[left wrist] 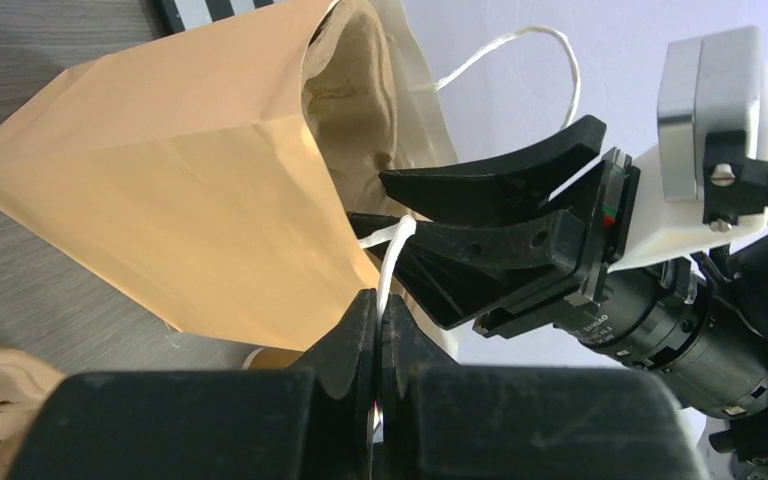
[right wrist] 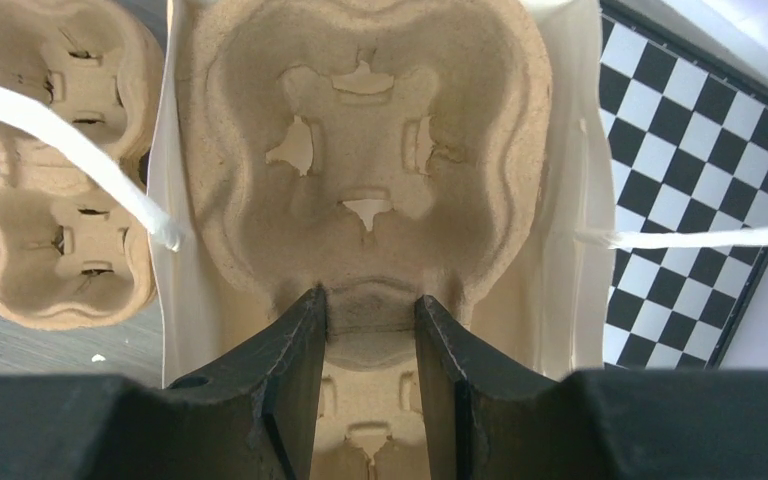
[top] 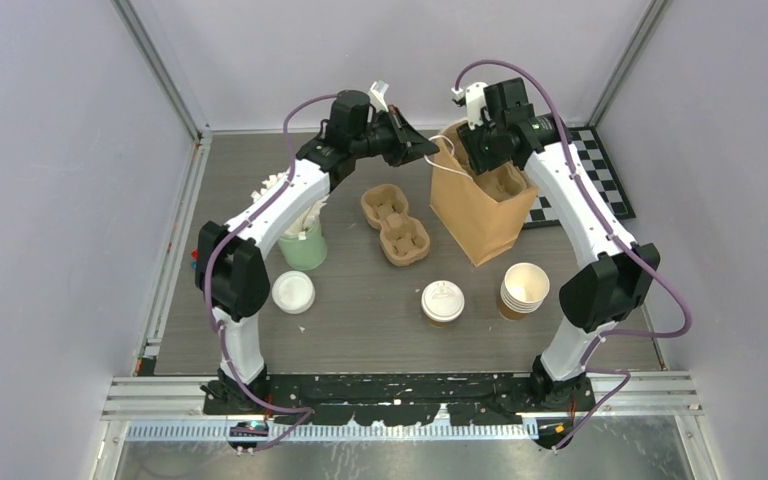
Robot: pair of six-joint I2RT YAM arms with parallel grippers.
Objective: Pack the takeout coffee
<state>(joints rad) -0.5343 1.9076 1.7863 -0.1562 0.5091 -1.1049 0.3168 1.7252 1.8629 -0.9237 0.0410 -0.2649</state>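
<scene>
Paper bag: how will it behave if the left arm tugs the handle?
Likely floppy: the paper bag looks thin and creased, so its wall should flex. Probably light and apt to tip or slide, as the left gripper pinches only its string handle.

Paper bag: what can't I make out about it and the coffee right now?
- Inside of the paper bag: in the right wrist view, blocked by the cup carrier that the right hand grips; in the top view, by the right arm.
- Fill level of the takeout coffee: top view, capped shut.
- Bag's lower edge: left wrist view, behind the left hand pinching its handle.
</scene>
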